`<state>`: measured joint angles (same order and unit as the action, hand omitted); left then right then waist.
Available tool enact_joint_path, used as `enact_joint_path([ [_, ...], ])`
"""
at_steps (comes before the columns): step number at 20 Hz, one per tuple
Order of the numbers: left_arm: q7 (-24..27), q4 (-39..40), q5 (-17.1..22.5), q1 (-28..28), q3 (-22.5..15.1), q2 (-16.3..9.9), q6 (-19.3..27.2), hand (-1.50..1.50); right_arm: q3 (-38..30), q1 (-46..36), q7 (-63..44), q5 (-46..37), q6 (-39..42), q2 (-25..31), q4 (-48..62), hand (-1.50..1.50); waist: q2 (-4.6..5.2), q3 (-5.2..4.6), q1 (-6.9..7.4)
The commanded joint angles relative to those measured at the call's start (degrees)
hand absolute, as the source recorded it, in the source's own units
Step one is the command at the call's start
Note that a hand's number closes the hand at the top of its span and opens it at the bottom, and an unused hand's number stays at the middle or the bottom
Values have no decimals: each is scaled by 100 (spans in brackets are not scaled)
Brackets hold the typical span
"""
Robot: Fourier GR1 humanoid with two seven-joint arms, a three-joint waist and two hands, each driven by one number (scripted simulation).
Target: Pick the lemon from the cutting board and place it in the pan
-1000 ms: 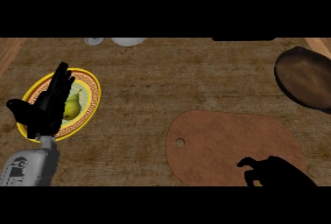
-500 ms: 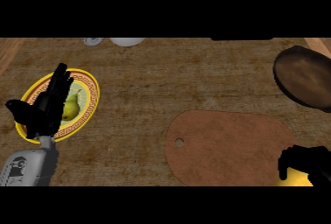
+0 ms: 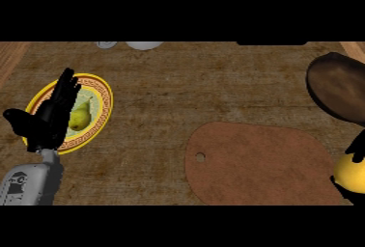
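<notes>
The yellow lemon point(image 3: 351, 172) shows at the right edge, just off the right end of the brown cutting board point(image 3: 257, 164). My right hand point(image 3: 357, 150) is curled round the lemon; only dark fingers show above and below it. The dark brown pan point(image 3: 341, 89) lies at the upper right, beyond the lemon. My left hand point(image 3: 50, 116) rests open at the left, fingers up, over a yellow-rimmed plate.
A yellow-rimmed plate point(image 3: 100, 96) at the left holds a green pear point(image 3: 80, 116). Two pale round objects point(image 3: 143, 45) sit at the far edge. A wooden strip point(image 3: 354, 48) borders the counter at the top right.
My right hand has moved right from the cutting board's lower right part to the view's edge, carrying the lemon off the board. The left hand has stayed still.
</notes>
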<state>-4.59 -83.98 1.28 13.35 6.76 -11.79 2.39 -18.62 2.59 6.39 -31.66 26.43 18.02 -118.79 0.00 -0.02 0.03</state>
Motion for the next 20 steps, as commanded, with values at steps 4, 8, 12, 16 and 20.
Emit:
enact_joint_path([
  [4,134,-110,-212,-161,-153,178,176,0,-1125,-1612,-276,1060,152,567,2119,150,15,4,73],
  [8,-196,-80,-187,100,-227,264,199,0,-1064,-2329,708,146,-603,1293,3918,150,46,10,126],
  [12,-273,-216,-108,202,-187,148,71,0,-1227,-2974,1527,-81,-1112,1817,5696,150,91,21,258],
  [16,-35,-89,-124,228,-245,250,60,0,-940,-3192,2061,-960,-2332,1912,6691,150,148,29,358],
  [20,10,156,-38,358,-180,220,-47,0,-999,-3834,2439,-1127,-2930,2081,7966,150,165,30,374],
])
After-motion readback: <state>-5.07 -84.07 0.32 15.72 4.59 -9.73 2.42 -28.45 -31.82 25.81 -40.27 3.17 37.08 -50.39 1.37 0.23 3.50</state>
